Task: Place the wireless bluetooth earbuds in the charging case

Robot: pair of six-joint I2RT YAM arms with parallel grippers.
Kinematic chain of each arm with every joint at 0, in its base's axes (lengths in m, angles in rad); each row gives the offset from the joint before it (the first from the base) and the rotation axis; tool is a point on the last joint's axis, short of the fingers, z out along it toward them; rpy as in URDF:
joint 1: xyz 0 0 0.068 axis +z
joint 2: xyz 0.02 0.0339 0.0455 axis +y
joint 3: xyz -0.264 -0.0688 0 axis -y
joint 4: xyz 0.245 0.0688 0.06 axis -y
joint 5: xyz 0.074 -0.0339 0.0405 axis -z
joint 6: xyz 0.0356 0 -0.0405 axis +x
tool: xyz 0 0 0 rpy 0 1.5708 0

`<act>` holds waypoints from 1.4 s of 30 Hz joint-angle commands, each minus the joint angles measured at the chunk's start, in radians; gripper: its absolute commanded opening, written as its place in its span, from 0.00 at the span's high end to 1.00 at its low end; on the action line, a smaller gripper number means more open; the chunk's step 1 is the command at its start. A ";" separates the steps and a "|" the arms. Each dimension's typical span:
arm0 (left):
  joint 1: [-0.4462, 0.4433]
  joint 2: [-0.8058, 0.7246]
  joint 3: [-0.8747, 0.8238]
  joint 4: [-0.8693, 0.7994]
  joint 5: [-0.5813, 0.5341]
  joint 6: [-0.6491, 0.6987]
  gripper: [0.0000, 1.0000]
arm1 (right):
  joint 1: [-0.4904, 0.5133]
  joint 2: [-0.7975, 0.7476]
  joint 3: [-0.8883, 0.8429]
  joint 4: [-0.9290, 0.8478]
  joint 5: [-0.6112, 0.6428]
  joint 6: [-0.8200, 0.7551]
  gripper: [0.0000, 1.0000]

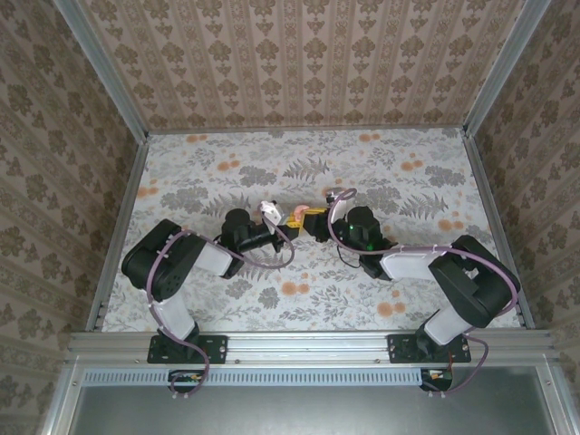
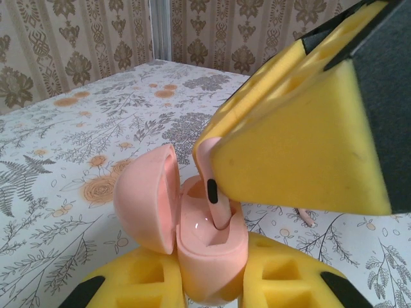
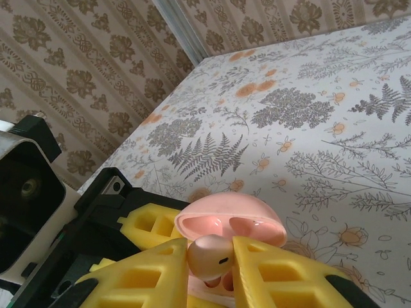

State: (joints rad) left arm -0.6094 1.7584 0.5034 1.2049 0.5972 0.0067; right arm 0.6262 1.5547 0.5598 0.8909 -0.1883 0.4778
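Note:
The pale pink charging case [image 2: 212,256] stands upright between the yellow pads of my left gripper [image 2: 212,285], which is shut on it. Its lid [image 2: 148,196] hangs open to the left. One pink earbud [image 2: 217,205] with a black mark on its stem points down into the case, stem tip inside a slot. My right gripper [image 3: 210,260] is shut on that earbud's head [image 3: 215,256], just above the open case. From above, both grippers meet at mid-table, left [image 1: 288,220] and right [image 1: 313,222]. The second earbud is hidden.
The floral tabletop [image 1: 381,172] stretches open behind and to both sides of the grippers, bounded by patterned walls [image 1: 299,54]. A small thin pink bit [image 2: 307,218] lies on the table just beyond the case; what it is I cannot tell.

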 commanded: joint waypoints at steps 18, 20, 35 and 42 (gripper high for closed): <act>-0.024 -0.060 0.002 0.087 0.013 0.049 0.89 | 0.006 -0.046 -0.027 -0.063 0.000 -0.024 0.68; -0.024 -0.058 0.004 0.087 0.013 0.044 0.88 | 0.006 -0.050 -0.028 -0.066 -0.002 -0.023 0.67; -0.026 -0.059 0.011 0.087 0.012 0.023 0.88 | 0.006 -0.059 -0.018 -0.085 0.016 -0.014 0.59; -0.026 -0.058 0.013 0.085 0.018 0.020 0.89 | 0.006 -0.074 -0.018 -0.102 0.039 -0.011 0.56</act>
State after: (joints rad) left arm -0.6266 1.7432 0.5030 1.2053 0.5793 0.0456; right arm 0.6273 1.5002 0.5495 0.8486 -0.1841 0.4709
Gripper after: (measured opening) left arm 0.178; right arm 0.433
